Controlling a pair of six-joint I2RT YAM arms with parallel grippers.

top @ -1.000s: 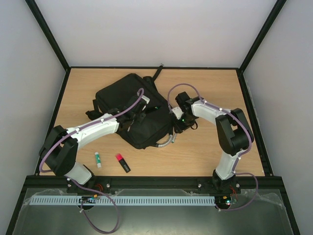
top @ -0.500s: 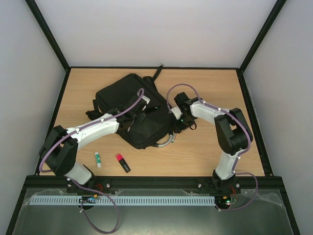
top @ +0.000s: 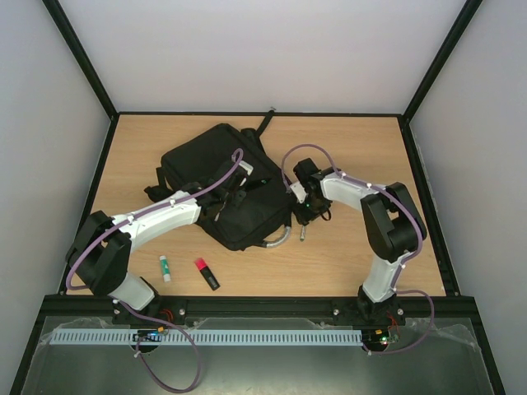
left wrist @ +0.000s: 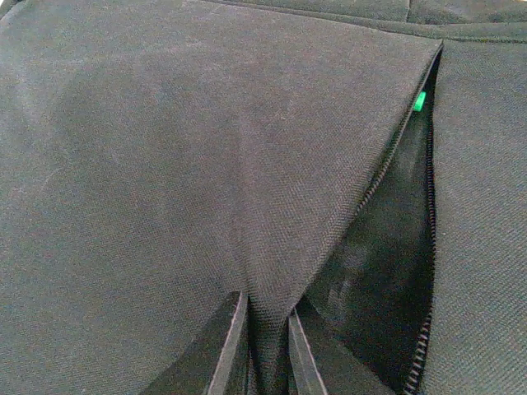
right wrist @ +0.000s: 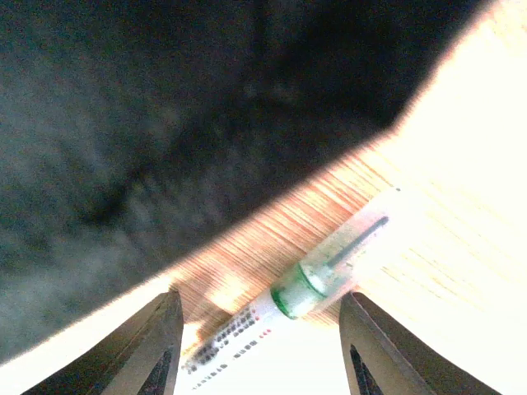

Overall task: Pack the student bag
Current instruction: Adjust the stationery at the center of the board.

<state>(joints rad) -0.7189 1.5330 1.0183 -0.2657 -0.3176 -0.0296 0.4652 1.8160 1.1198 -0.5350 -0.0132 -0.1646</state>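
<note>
**Left claw pinches the bag flap; right claw spread over a pen**

The left gripper (left wrist: 262, 333) is pressed together on a fold of black cloth. It holds up the flap edge of the student bag (top: 210, 160) beside the open zip (left wrist: 416, 346). The zip mouth is a narrow dark wedge to the right of the fingers, with a small green tip (left wrist: 420, 101) showing at its far end.

The right gripper (right wrist: 259, 300) stands spread, low over the table (top: 354, 148). A pen (right wrist: 309, 288) lies on the wood between its fingers, touching neither as far as can be seen. The bag's edge runs just beyond the pen.

The bag lies left of the table's centre, and its grey handle (top: 281, 238) curves off the near-right corner, just beside the right gripper. Bare wood spreads to the right. A glue stick (top: 165, 267) and a red-capped marker (top: 207, 274) lie near the front edge, apart from the bag.

The right wrist view is blurred and washed out, so the pen's print is unreadable. The bag's inside is too dark to make out.
</note>
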